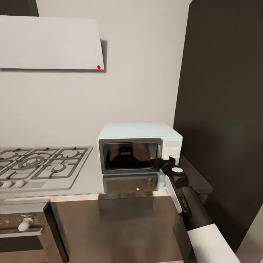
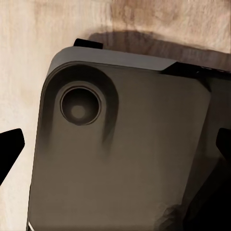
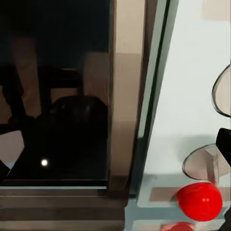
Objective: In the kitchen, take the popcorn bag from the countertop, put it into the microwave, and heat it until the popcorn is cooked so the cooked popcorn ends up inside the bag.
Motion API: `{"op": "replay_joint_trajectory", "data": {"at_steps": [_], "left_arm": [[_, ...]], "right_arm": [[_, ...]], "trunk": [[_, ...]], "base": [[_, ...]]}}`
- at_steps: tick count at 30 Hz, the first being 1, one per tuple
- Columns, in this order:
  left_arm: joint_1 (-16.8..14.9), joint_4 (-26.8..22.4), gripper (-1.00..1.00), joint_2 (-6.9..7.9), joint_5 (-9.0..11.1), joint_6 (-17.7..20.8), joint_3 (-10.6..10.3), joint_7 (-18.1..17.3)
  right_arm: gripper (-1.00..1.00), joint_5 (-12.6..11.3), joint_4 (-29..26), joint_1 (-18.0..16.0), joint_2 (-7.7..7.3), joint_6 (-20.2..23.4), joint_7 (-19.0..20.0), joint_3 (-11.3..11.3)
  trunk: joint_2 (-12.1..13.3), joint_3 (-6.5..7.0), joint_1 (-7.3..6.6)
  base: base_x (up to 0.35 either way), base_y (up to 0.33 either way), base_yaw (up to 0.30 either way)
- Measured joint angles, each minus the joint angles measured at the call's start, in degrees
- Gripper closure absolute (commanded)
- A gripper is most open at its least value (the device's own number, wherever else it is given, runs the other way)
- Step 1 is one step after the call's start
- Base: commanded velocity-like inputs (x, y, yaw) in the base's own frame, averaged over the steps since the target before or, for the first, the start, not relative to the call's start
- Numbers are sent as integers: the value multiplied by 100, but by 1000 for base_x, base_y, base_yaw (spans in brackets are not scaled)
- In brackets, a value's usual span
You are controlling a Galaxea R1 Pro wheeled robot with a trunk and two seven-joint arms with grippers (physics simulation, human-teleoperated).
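A: Head view: right gripper (image 1: 159,161) at the microwave (image 1: 138,148) door's knob-side edge, likely to work it.
B: Jaw spread?
A: Cannot tell; too close. Microwave sits on the countertop (image 1: 87,179), door closed.

Right arm (image 1: 190,208): black cylindrical forearm w/ a white strip along one side, white upper sleeve, round white cap at the wrist. Left wrist view: dark grey rounded base plate (image 2: 125,159) w/ a circular recess, black fingers (image 2: 9,149) at the frame edges.
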Motion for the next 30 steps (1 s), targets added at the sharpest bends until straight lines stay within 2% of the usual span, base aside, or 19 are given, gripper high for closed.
{"op": "replay_joint_trajectory", "data": {"at_steps": [16,22,30], "left_arm": [[0,-3,-100,0,-1,0,0,0],[0,3,-100,0,-1,0,-1,0],[0,2,-100,0,-1,0,-1,0]], "right_arm": [[-100,16,-1,0,-17,-101,-8,-6],[-100,24,2,-1,-17,-128,-8,-6],[-100,33,2,0,-25,-132,-9,-6]], "trunk": [[0,0,0],[-1,0,-2],[0,0,0]], "base": [[1,6,0],[143,0,0],[20,0,0]]}}
